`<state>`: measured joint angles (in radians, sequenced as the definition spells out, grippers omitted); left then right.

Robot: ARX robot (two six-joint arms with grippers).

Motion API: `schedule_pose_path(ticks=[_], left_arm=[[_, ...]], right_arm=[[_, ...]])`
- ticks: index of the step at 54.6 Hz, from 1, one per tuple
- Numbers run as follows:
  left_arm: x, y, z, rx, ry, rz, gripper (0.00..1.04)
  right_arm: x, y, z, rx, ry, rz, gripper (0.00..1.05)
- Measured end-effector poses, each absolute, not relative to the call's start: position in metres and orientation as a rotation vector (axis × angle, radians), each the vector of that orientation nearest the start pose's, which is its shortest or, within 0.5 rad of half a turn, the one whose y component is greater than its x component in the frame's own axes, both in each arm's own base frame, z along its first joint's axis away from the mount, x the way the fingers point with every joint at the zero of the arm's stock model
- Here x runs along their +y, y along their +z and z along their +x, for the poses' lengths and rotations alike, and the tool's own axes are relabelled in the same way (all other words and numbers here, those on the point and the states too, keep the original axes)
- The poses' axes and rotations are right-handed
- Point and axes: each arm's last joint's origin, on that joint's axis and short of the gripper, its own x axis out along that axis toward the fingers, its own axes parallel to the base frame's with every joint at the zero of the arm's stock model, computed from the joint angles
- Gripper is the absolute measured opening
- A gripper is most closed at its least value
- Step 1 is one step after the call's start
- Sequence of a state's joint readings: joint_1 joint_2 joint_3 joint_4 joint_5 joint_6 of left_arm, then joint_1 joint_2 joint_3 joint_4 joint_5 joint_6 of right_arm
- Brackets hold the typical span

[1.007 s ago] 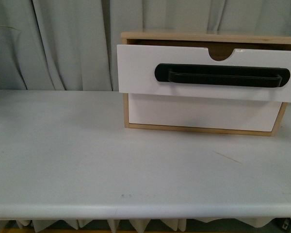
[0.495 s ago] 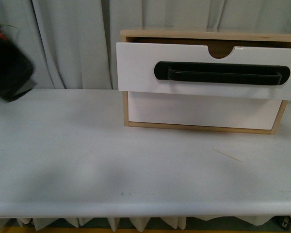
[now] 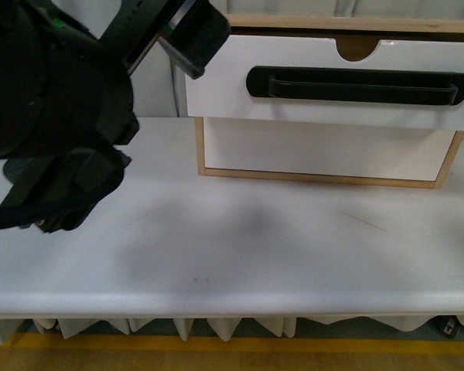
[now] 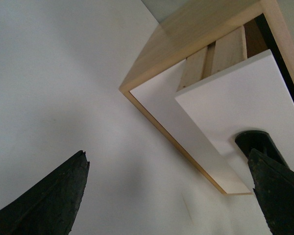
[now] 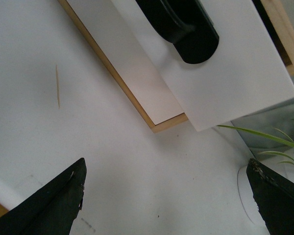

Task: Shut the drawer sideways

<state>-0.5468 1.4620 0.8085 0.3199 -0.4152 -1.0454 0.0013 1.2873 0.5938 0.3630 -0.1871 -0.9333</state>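
Note:
The drawer [image 3: 232, 85] has a white front, a long black bar handle [image 3: 352, 83] and a semicircular notch [image 3: 358, 48]. It stands pulled out of the light-wood cabinet [image 3: 317, 179]. My left arm [image 3: 54, 100] fills the left of the front view, its tip close to the drawer's left end. In the left wrist view the open, empty left gripper [image 4: 171, 196] is over the table, with the drawer front [image 4: 235, 98] ahead. The right gripper [image 5: 166, 200] is open and empty near the drawer's other end [image 5: 235, 63]. It is out of the front view.
A plain white drawer front [image 3: 325, 151] without a handle sits shut below. The white table [image 3: 240, 247] runs to its front edge. A thin straw-like mark [image 5: 57, 85] lies on it. Green plant leaves [image 5: 264, 137] show beyond the cabinet's right side.
My left arm has swung in from the left edge and now reaches up to the drawer's left end. The cabinet sits higher in the front view. The drawer stays pulled out.

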Motion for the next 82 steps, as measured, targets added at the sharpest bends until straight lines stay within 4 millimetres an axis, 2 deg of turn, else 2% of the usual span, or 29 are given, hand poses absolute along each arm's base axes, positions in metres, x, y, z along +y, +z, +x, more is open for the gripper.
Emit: schedule_pose_path(ticks=[16,45,82], left_arm=[[-0.167,0.242,0.297,0.330,0.009,-0.905,0.99],[-0.183,0.242,0.338,0.359,-0.005,-0.942,0.99],[-0.200,0.242,0.387,0.373,-0.005,-0.969,0.99]], right_arm=[[0.013,0.213,0.291,0.201,0.351,-0.901,0.96],[0.018,0.213,0.314,0.185,0.370,-0.904,0.96],[0.007,0.217,0.354,0.179,0.338,-0.908,0.96]])
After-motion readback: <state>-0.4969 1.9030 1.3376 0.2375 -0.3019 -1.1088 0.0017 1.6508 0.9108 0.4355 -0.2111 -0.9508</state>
